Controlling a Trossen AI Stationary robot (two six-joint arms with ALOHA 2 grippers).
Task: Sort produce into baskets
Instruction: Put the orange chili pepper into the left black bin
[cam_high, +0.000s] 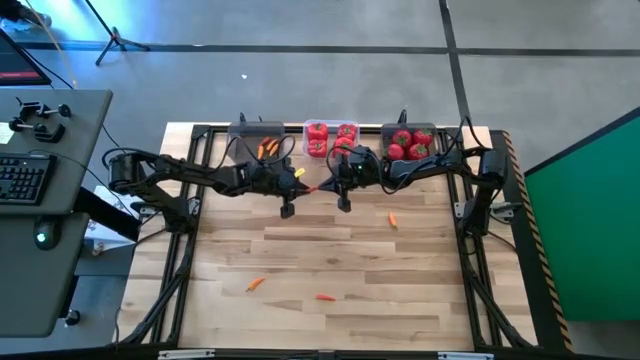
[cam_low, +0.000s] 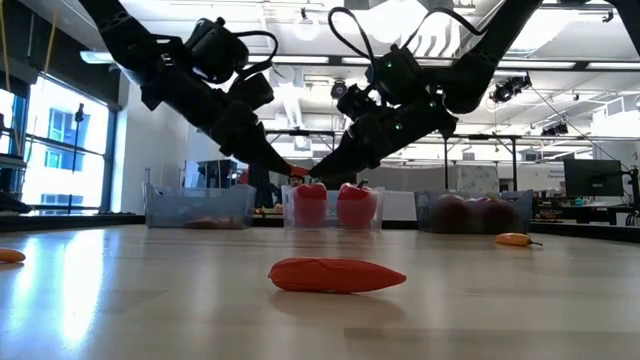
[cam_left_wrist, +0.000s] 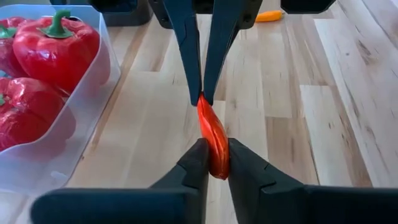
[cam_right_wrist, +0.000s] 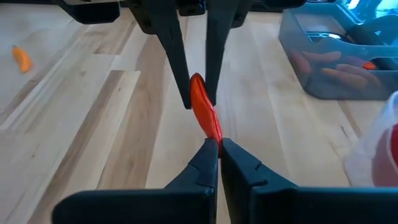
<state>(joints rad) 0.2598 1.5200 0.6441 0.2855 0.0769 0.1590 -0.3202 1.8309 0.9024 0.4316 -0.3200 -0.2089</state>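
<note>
A glossy, tapered orange-red carrot piece (cam_left_wrist: 211, 134) was suspended above the pale wood-plank tabletop (cam_left_wrist: 323, 124), held at both ends. The left gripper (cam_left_wrist: 212, 155) had its dark fingers clamped on one end; the right gripper (cam_right_wrist: 218, 148) had its fingers pinched together on the other tip. A clear basket (cam_left_wrist: 93, 81) of shiny red peppers (cam_left_wrist: 56, 46) stood beside the fingers; bare planks lay on the other side.

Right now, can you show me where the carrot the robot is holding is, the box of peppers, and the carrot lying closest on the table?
held carrot (cam_left_wrist: 211, 134): left wrist view, middle of its body.
pepper box (cam_high: 331, 139): high view, its centre.
table carrot (cam_low: 335, 275): low view, its middle.
</note>
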